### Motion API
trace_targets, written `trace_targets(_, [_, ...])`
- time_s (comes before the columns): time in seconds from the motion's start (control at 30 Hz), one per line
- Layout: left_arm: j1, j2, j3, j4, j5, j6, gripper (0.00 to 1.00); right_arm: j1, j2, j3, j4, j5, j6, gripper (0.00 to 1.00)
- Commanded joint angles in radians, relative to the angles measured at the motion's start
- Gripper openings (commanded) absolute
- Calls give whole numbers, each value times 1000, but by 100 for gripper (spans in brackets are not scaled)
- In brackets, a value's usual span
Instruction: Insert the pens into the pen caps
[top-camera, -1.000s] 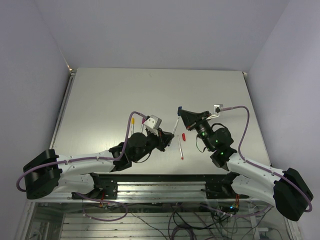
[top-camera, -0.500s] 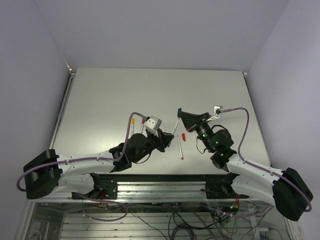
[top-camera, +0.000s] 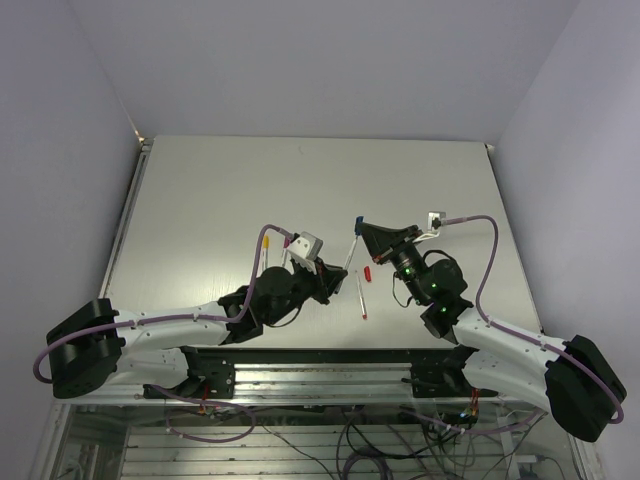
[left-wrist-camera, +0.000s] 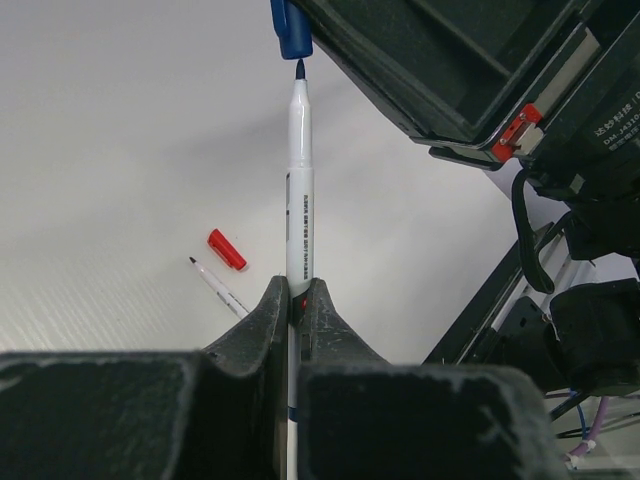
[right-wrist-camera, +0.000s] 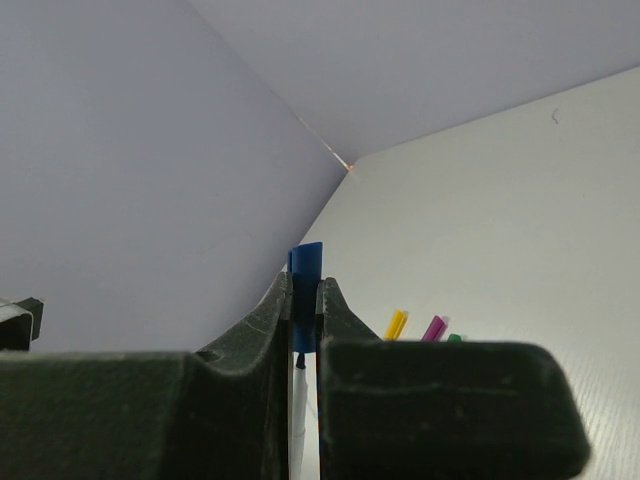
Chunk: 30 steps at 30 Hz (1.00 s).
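Since 1 second ago the right gripper (right-wrist-camera: 303, 295) has barely moved, keeping the blue cap (left-wrist-camera: 290, 30) close to the pen tip; the left arm has barely shifted. That gripper is clenched on the blue cap, which sticks out past its fingertips. The left gripper (left-wrist-camera: 298, 295) is clamped on the barrel of the blue pen (left-wrist-camera: 299, 180). The pen's long axis runs straight out from those fingers, with its dark tip pointing at the cap's mouth just beside it; whether they touch I cannot tell.

Seen from above, the red cap (top-camera: 368, 272) lies on the table (top-camera: 200, 200), and the held pen hangs just left of it, slanting away from the arm bases. 1 loose pen (top-camera: 360, 297) lies just nearer the bases than the red cap, uncapped, lengthwise toward the bases. 3 capped pens (right-wrist-camera: 396, 324), yellow, magenta and green, lie well left of the red cap
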Motion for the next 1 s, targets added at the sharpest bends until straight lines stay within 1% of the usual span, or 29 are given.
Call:
trace_targets(0.0, [3, -12, -11, 26, 1, 5, 7, -3, -10, 5, 29, 20, -20, 0])
trace_targets(0.2, [4, -10, -13, 30, -5, 3, 7, -3, -12, 9, 21, 20, -19, 0])
trace_targets(0.47, [4, 3, -11, 59, -11, -8, 7, -4, 9, -4, 48, -23, 9, 0])
trace_targets(0.7, [4, -1, -19, 91, -34, -20, 7, -2, 47, -63, 128, -56, 82, 0])
trace_targets(0.97, [4, -29, -33, 95, -79, -26, 7, 0, 59, -97, 161, -72, 105, 0])
